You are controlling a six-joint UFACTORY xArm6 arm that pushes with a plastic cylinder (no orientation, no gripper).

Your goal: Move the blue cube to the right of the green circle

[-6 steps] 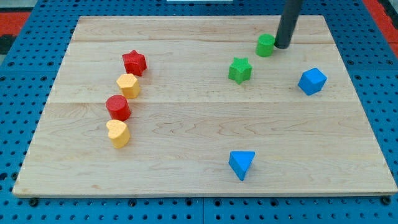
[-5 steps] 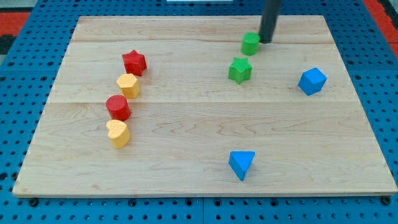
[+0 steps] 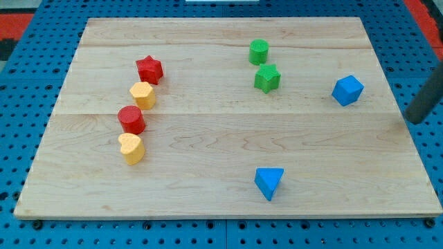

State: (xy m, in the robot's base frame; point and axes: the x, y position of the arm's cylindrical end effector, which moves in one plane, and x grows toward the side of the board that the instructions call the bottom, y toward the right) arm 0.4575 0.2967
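Note:
The blue cube (image 3: 347, 90) sits near the board's right edge. The green circle (image 3: 259, 51), a short cylinder, stands at the upper middle, well to the cube's upper left. A green star (image 3: 266, 78) lies just below the circle. My tip (image 3: 414, 121) is at the view's right edge, over the board's right border, to the lower right of the blue cube and apart from it.
A blue triangle (image 3: 268, 182) lies at the lower middle. On the left, a red star (image 3: 149, 69), a yellow block (image 3: 142, 95), a red cylinder (image 3: 131, 120) and a yellow heart (image 3: 131, 148) run in a line. The wooden board (image 3: 208, 138) rests on a blue pegboard.
The rod pushed the green circle leftward to above the green star, then left it and swung down to the right edge. The blue cube has not moved.

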